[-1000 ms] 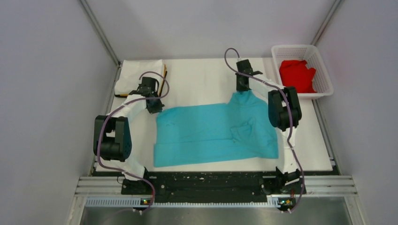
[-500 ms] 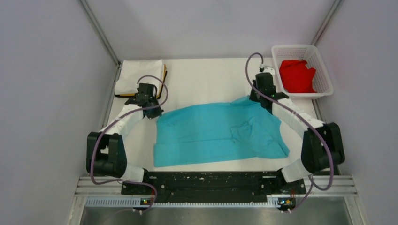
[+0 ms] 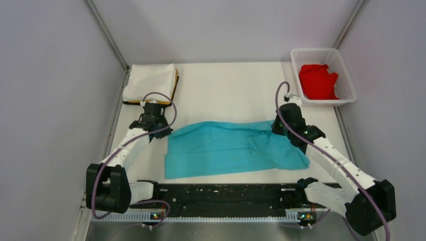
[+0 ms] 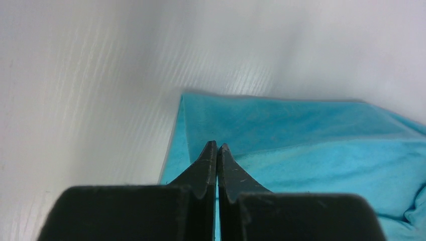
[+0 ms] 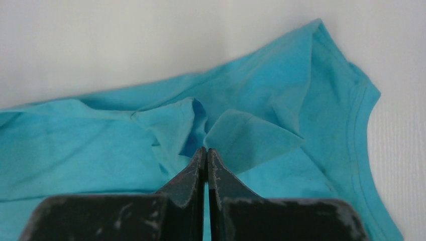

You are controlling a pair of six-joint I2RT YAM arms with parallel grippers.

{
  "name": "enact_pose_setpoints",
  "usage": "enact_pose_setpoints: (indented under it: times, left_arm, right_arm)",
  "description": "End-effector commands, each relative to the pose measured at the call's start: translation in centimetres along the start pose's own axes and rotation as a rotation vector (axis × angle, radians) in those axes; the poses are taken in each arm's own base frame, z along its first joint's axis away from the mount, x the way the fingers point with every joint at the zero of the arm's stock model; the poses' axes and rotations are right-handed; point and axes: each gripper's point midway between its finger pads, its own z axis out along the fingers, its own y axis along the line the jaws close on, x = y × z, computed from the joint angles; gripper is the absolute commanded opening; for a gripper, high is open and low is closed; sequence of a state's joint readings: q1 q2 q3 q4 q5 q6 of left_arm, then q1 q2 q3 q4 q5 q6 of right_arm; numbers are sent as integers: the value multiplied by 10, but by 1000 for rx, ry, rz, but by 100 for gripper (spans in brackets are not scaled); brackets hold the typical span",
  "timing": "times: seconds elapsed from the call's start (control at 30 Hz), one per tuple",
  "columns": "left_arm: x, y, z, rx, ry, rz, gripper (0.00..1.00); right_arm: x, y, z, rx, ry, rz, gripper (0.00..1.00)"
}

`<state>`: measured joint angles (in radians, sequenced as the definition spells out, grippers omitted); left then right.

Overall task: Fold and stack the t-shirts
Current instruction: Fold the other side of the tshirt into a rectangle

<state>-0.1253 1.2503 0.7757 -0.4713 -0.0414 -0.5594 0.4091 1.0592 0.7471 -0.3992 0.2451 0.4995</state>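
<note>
A turquoise t-shirt [image 3: 226,148] lies spread across the middle of the table, its far edge lifted and folded toward the near side. My left gripper [image 3: 163,127] is shut on its far left corner, with cloth [image 4: 301,150] showing in the slit between the jaws [image 4: 217,145]. My right gripper [image 3: 277,125] is shut on the far right edge, where cloth [image 5: 100,145] bunches in folds at the tips [image 5: 206,149]. A folded white t-shirt [image 3: 150,80] rests on an orange-yellow one [image 3: 176,84] at the back left. A red t-shirt [image 3: 317,81] sits in the basket.
The white lattice basket [image 3: 346,89] stands at the back right corner. Grey walls close in the white table [image 3: 226,88] on the left, back and right. The black rail with the arm bases [image 3: 221,193] runs along the near edge.
Both grippers have come toward the near edge, drawing the turquoise shirt's far edge with them; the shirt now looks narrower front to back. The right arm swung out to the right.
</note>
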Motion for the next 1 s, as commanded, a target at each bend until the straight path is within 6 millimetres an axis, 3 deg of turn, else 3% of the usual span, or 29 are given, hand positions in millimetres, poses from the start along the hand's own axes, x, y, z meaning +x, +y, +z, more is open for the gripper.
enact_pose_setpoints:
  times: [0.0, 0.2, 0.37, 0.43, 0.47, 0.53, 0.63, 0.67, 0.73, 0.77, 0.87, 0.97]
  left_arm:
    - [3, 2, -8, 14, -39, -41, 0]
    - [13, 23, -10, -63, -69, -96, 0]
    - [18, 38, -2, -158, -55, -152, 0]
    - [16, 43, -1, -204, -50, -173, 3]
    - [15, 46, -1, -229, -54, -173, 12]
    - [10, 52, -5, -272, -65, -179, 43]
    - [1, 55, -20, -306, -88, -193, 77]
    - [-2, 56, -25, -317, -102, -199, 93]
    - [-11, 57, -38, -332, -136, -210, 99]
    - [-14, 56, -42, -325, -141, -208, 99]
    - [-17, 37, -45, -234, -120, -191, 99]
    - [-11, 12, -39, -94, -71, -178, 99]
  right_arm:
    - [26, -8, -29, 25, 55, -10, 0]
    - [54, -31, -52, 79, 130, -19, 0]
    - [88, -29, -55, 41, 241, -4, 0]
    - [99, -22, -56, 6, 285, -16, 6]
    - [105, -19, -57, -9, 317, -20, 15]
    - [119, -16, -64, -19, 401, -19, 47]
    - [122, -16, -74, -25, 434, -25, 66]
    - [118, -15, -78, -38, 422, -28, 71]
    - [103, -7, -85, -81, 374, -23, 93]
    - [95, -1, -85, -103, 344, -20, 98]
    - [81, 18, -75, -184, 278, -13, 99]
    - [75, 41, -53, -273, 231, -8, 99]
